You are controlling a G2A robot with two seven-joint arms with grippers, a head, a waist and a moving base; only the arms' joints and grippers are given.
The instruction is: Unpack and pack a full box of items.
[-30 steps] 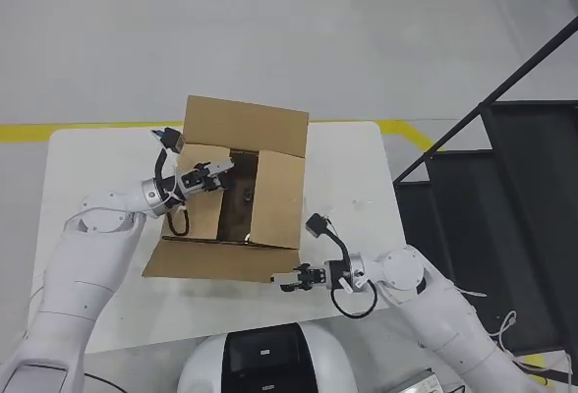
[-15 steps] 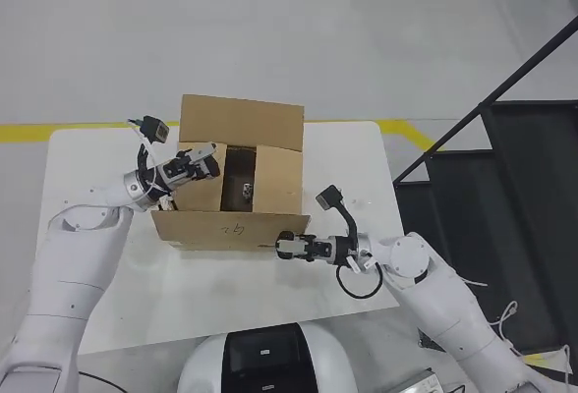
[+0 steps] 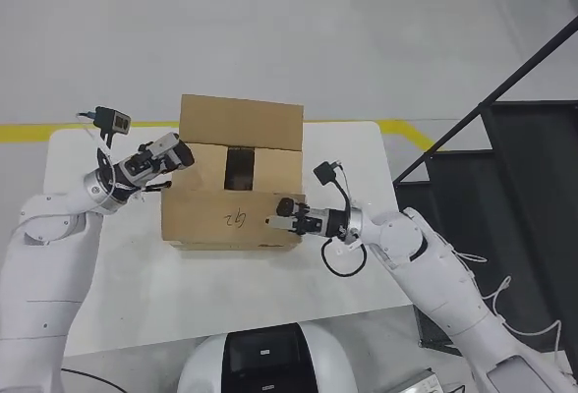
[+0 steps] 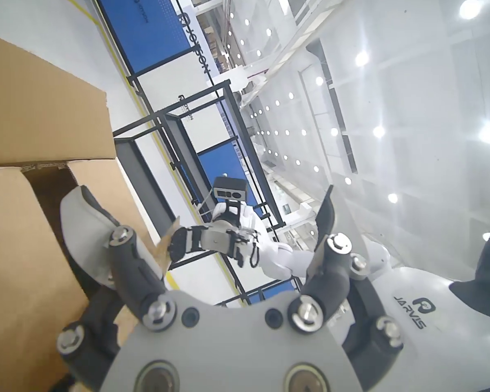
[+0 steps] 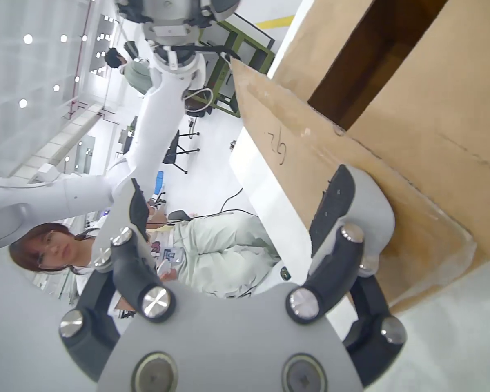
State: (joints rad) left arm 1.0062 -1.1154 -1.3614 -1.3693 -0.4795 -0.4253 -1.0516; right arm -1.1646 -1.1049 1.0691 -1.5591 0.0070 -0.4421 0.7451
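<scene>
Hidden: the inside of the box (image 3: 232,221) is dark through the gap (image 3: 238,167) between its side flaps, and nothing in it can be made out.
Hard to tell: the near flap (image 3: 220,214) shows its outer face to the robot. I cannot tell whether it stands upright or already leans onto the side flaps.
Cut off: in the left wrist view the box (image 4: 28,132) runs out of the picture, with much of its top showing.
Left end effector: the left end effector (image 3: 168,154) is spread wide and holds nothing. It sits at the box's far-left corner, with one finger (image 4: 81,218) just beside the left side flap (image 3: 196,169). Contact is unclear.
Right end effector: the right end effector (image 3: 285,210) is spread wide with nothing between its fingers. One finger (image 5: 343,201) is pressed against the outer face of the near flap (image 5: 310,152), close to the box's near-right corner.
Far flap: the far flap (image 3: 242,120) stands up at the back.
Writing: there is a short handwritten pen mark (image 3: 233,220) on the near flap, too scrawled to read with confidence.
Box position: the box is on the white counter (image 3: 102,285), mid-width and toward the far edge.
</scene>
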